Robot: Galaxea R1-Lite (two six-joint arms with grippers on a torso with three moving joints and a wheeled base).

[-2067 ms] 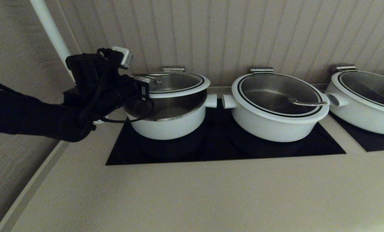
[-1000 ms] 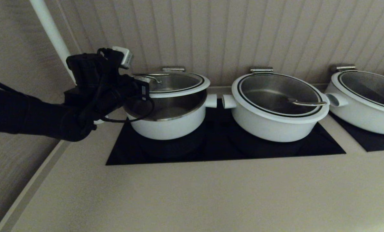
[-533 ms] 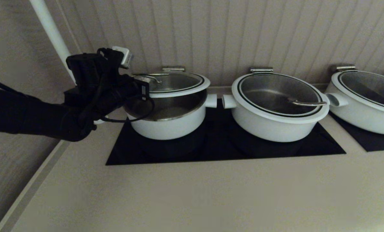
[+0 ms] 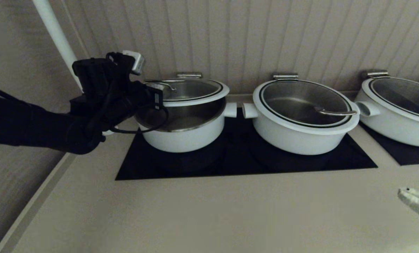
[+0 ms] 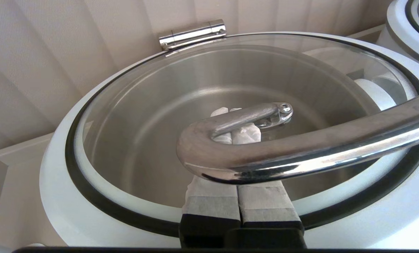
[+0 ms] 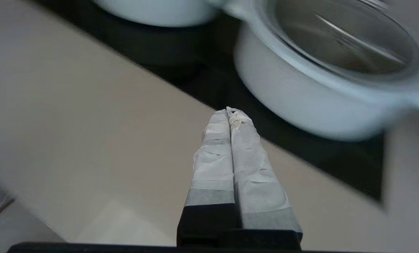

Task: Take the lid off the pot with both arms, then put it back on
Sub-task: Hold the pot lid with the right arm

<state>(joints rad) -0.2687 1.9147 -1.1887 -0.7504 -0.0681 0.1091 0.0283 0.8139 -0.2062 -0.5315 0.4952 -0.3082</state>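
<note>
Head camera looks down from afar—wrist cameras sit close; all share the pot.

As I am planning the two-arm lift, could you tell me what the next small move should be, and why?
Probably bring the right gripper, shut and low over the counter, up toward the free right rim of the lid. The left gripper, shut, is hooked under the wire handle alone, holding the lid tilted open above the pot, so a second support seems due.
</note>
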